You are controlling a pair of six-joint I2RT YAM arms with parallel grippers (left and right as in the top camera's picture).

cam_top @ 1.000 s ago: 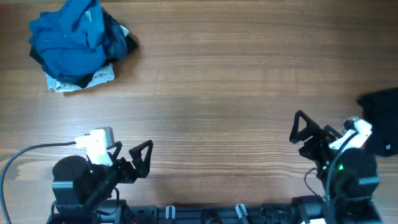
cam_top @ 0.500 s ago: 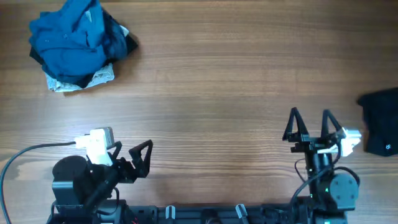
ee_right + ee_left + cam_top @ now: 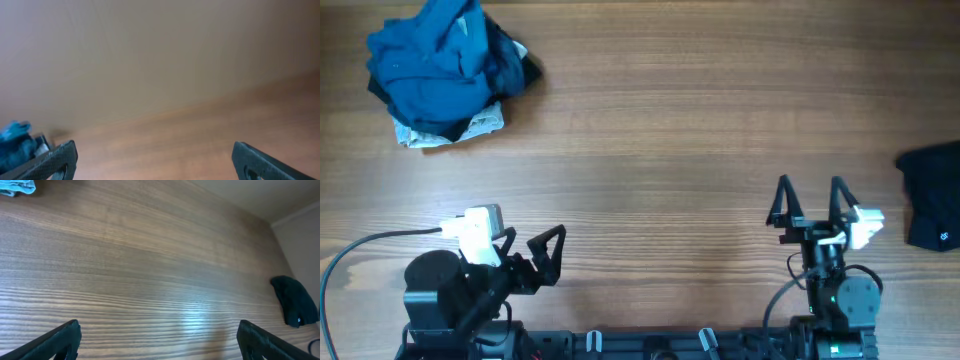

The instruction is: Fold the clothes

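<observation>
raised above the near edge of the brown wood-grain table (image 3: 660,130), both arms sit well apart from the clothes; the left gripper (image 3: 556,252), at the near left, has its two black fingers (image 3: 55,340) spread wide with only bare wood between them; the right gripper (image 3: 810,192), at the near right, points toward the far side, its jaws likewise apart and holding nothing; the crumpled heap of blue clothes (image 3: 440,65), with a pale patterned piece showing under its near edge, lies unfolded in the far left corner; a small dark rumpled garment (image 3: 932,195) lies at the right edge, to the right of the right gripper and not touching it; a thin grey cable (image 3: 360,245) curves across the wood at the near left; the right wrist view is blurred, the blue heap only a smudge at its left.
</observation>
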